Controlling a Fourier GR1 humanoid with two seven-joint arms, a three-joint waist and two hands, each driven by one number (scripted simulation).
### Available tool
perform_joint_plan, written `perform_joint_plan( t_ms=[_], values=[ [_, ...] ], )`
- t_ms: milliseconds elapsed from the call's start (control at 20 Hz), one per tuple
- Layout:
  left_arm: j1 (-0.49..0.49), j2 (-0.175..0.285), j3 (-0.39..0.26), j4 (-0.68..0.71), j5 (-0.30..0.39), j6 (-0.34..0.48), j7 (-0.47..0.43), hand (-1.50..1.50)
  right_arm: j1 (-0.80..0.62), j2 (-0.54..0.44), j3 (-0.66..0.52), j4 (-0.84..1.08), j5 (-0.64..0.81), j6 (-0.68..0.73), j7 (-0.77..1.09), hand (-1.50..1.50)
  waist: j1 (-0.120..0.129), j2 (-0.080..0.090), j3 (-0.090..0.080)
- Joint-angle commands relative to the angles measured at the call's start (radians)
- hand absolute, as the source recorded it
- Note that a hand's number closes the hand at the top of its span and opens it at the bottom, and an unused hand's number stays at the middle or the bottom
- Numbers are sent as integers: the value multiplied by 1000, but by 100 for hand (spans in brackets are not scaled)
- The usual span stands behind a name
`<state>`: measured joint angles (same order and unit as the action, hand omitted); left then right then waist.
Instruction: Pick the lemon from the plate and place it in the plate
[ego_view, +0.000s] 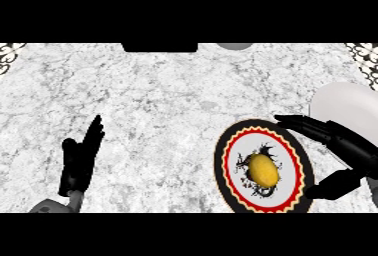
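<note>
Lemon (263, 169) sits mid patterned plate (227, 155), long axis near up-down in head view. Right robot hand (343, 145) is just right of it, open: fingers reach over the plate's upper-right rim, thumb by the lower-right rim, nothing gripped, lemon untouched. White plate (339, 100) lies behind that hand. Left robot hand (80, 157) rests open, fingers up, well apart on the desk (170, 100). I'd call right nearer.
</note>
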<state>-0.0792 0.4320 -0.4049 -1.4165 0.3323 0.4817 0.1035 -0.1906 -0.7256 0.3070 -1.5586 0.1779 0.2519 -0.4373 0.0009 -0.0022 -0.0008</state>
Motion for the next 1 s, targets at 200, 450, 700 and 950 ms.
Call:
perform_joint_plan(
  t_ms=[200, 450, 700, 950],
  values=[
    [-27, -16, 17, 10, -10, -26, 29, 0, -89, -34, 129, -101, 109, 201, 300, -150, 4, 1, -1],
    [6, -13, 53, -18, -49, -30, 33, 0, -105, -6, 114, 12, 195, 264, 212, -150, 7, 2, 1],
    [-40, -47, 111, 7, -79, -88, 76, 0, -86, 101, 82, -36, 251, 319, 301, -150, 0, 2, 1],
    [57, -106, 56, -95, -165, -16, 77, 0, -56, 188, 130, -39, 352, 292, 324, -150, 3, 1, 1]
  ],
)
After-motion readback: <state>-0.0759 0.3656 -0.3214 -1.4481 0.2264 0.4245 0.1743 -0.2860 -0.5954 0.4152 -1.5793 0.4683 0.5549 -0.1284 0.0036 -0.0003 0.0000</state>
